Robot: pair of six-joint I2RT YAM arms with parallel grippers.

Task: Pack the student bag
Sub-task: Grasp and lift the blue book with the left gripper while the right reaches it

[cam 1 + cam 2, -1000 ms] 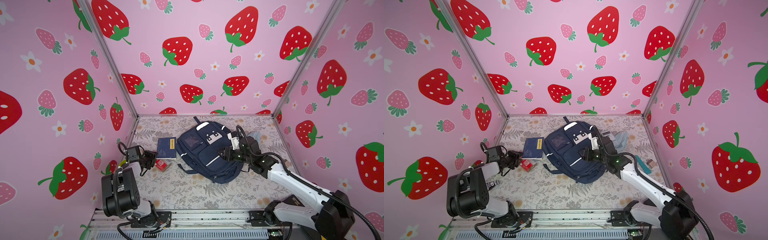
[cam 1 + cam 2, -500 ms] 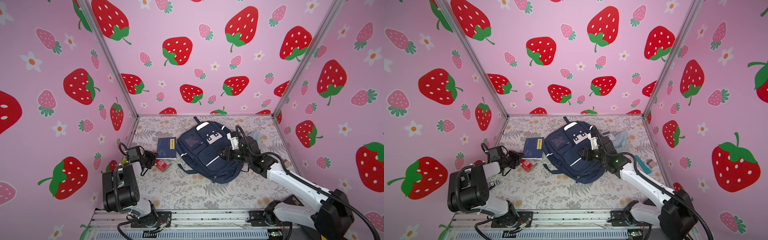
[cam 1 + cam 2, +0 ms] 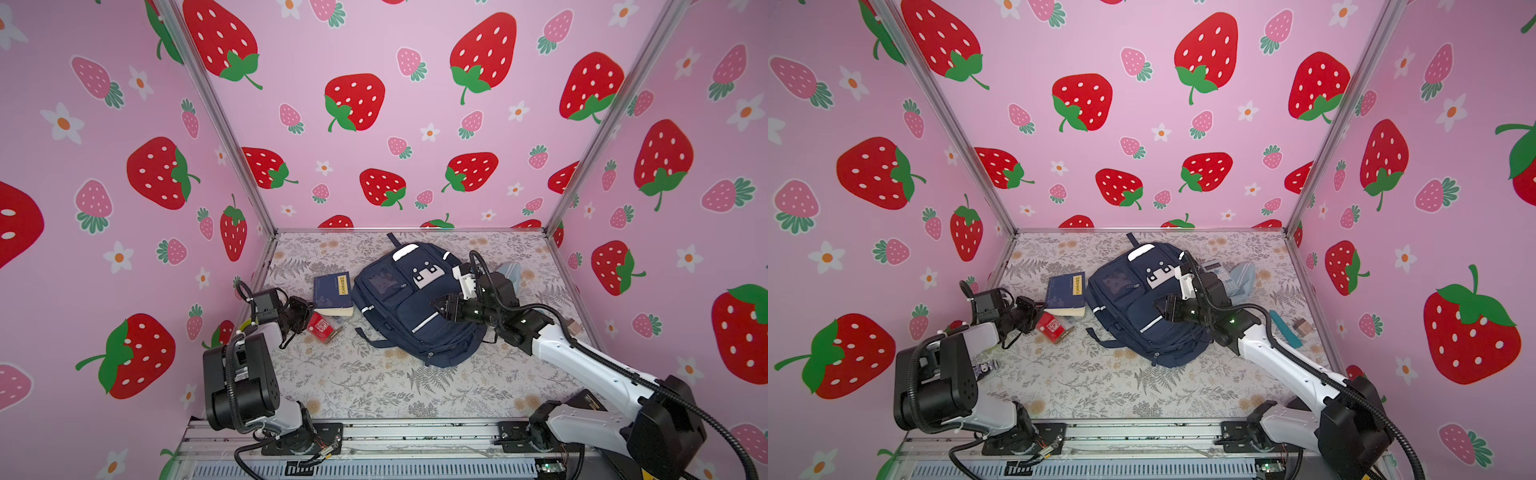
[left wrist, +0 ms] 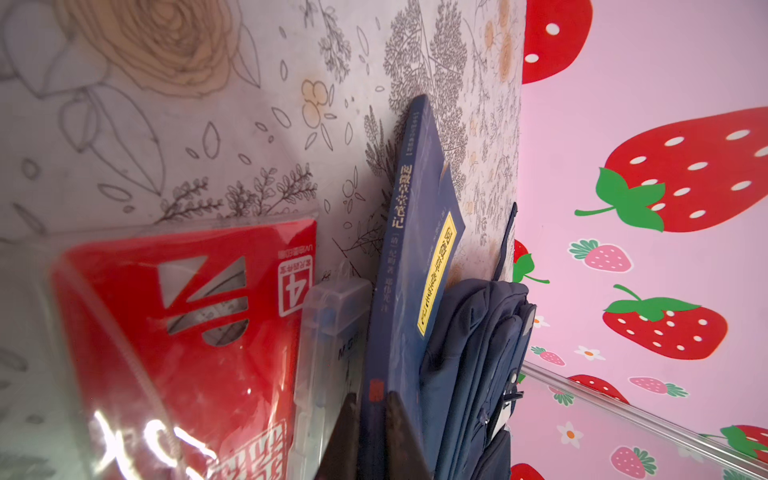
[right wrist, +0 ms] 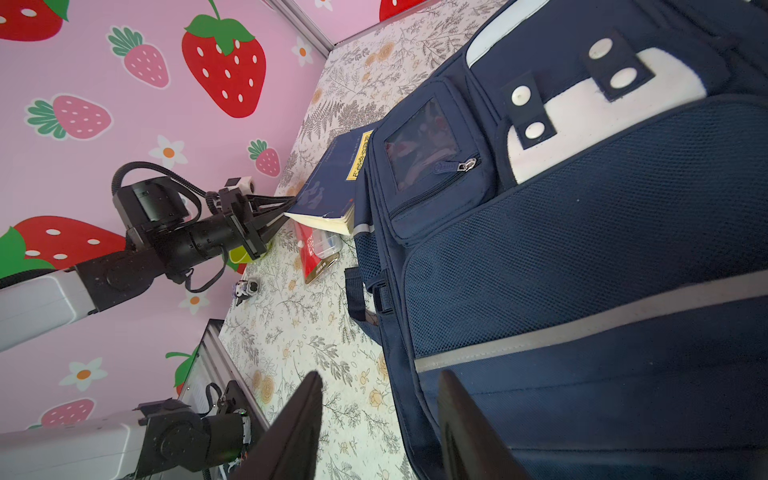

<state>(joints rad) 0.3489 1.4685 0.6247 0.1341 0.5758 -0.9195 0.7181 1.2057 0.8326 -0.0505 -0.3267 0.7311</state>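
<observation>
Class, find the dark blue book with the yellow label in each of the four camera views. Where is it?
Top view: dark blue book with a yellow label, just left of centre.
Top view: same place, left of centre.
Left wrist: lower middle, seen edge-on.
Right wrist: upper middle.
Shared landmark: the navy blue fabric backpack, right beside the book in every view.

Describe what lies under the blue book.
A red packet and a clear case stick out from beneath the blue book at its near edge. The book covers how far they run under it and anything else there.
</observation>
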